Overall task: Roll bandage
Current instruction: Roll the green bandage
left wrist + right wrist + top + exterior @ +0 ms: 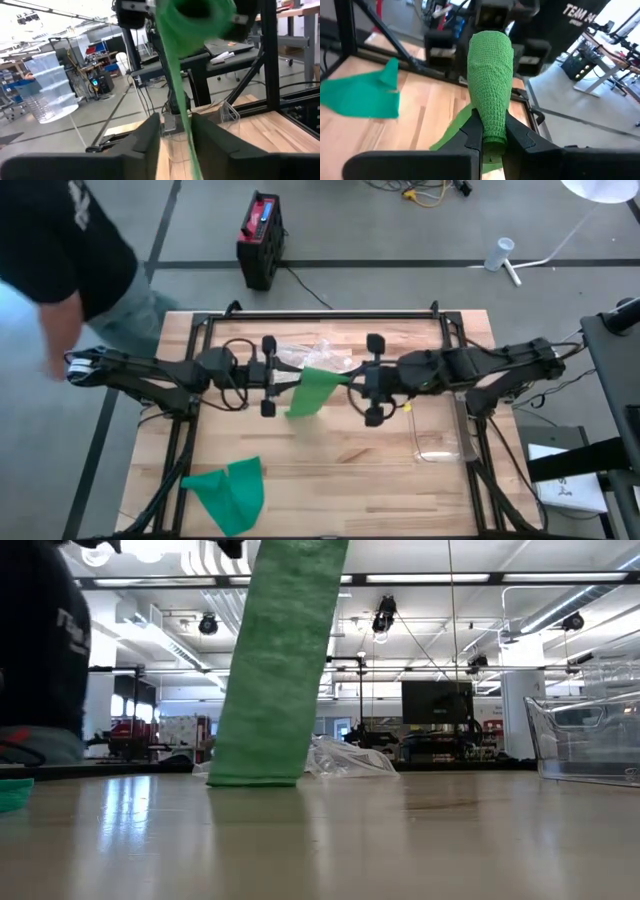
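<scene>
A green bandage is partly wound into a roll. My right gripper is shut on the roll over the middle of the table. From the roll a loose strip hangs down, and its lower end rests on the tabletop. My left gripper faces the roll from the table's left and is open. The strip runs down between its two fingers, and I cannot tell whether it touches them. A second green bandage lies crumpled near the front left. My right gripper pinches the roll's near end between its two fingers. It comes from the table's right, nearly level and tipped slightly down. The roll sticks out ahead along the fingers, lifted clear of the table, and its loose strip hangs to the table.
A crumpled clear plastic bag lies behind the grippers. A clear container stands at the right. A black metal frame borders the table. A person stands at the far left corner.
</scene>
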Robot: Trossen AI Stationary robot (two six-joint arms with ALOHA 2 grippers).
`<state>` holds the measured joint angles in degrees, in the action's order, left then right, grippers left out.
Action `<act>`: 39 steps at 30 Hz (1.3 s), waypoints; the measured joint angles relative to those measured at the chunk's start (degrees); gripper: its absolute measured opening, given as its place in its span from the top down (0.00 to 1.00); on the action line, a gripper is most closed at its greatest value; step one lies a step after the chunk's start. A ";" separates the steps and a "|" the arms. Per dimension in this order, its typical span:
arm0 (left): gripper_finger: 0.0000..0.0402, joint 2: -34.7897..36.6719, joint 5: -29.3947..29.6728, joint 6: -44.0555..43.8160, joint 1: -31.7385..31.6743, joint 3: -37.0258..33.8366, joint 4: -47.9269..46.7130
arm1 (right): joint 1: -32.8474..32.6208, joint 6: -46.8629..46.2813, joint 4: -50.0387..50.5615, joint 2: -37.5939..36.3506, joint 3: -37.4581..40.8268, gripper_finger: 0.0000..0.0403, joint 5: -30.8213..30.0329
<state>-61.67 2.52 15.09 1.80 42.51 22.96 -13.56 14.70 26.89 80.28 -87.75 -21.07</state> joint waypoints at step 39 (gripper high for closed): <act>0.31 -0.83 -5.99 0.52 -0.04 -3.90 10.12 | 0.64 4.78 1.96 3.97 0.12 0.93 -5.96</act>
<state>-62.50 -3.46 15.61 1.76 38.61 33.08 -12.92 19.49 28.85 84.25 -87.64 -27.03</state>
